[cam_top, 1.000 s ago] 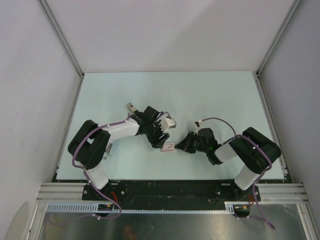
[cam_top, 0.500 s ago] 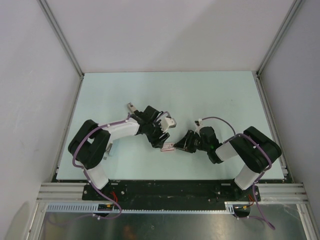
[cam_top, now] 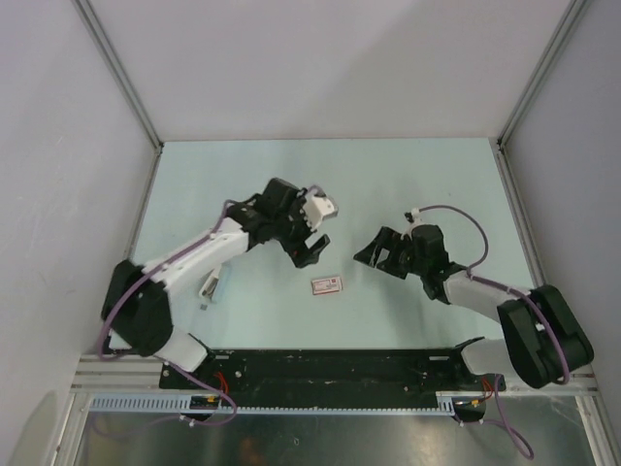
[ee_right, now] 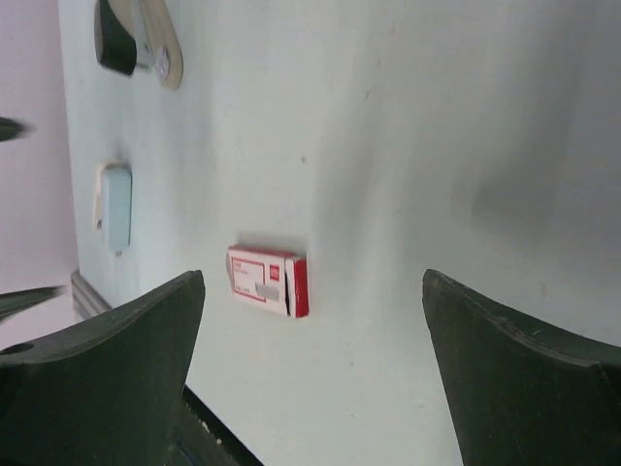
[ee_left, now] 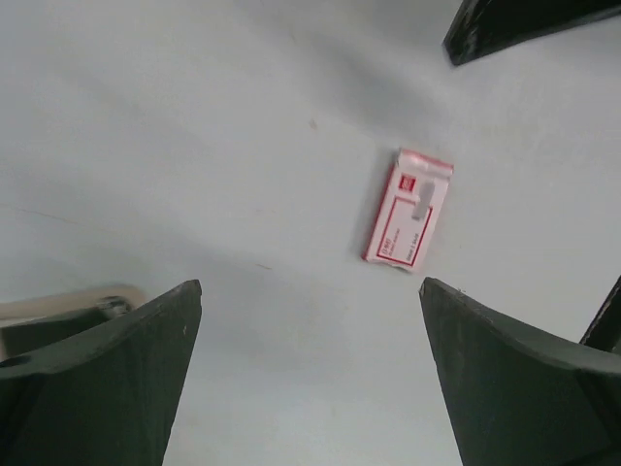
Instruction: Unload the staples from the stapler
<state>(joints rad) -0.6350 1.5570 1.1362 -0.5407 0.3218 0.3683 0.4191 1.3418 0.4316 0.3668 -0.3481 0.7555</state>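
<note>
A small flat red-and-white carton (cam_top: pixel 326 284) lies on the pale table. It is printed like a staple box, and the flap at its red end stands ajar (ee_right: pixel 269 279). Nothing touches it. My left gripper (cam_top: pixel 310 250) hovers behind and left of it, open and empty; in the left wrist view the carton (ee_left: pixel 408 209) lies ahead of the gripper (ee_left: pixel 310 283). My right gripper (cam_top: pixel 369 248) hangs to the carton's right, also open and empty (ee_right: pixel 315 277). A pale blue and white oblong thing (cam_top: pixel 211 283) lies apart at the front left (ee_right: pixel 116 207).
A beige strip with a black end (ee_right: pixel 160 49) lies on the table beyond the blue thing, half hidden behind my left finger (ee_left: pixel 68 299); the left arm covers it from above. The table's near rail (cam_top: pixel 330 364) runs well in front of the carton. Grey walls enclose the sides.
Both grippers have opened and drawn back from the carton, which lay between them a second ago. It now lies free on the table, and the left arm's move has uncovered the blue thing.
</note>
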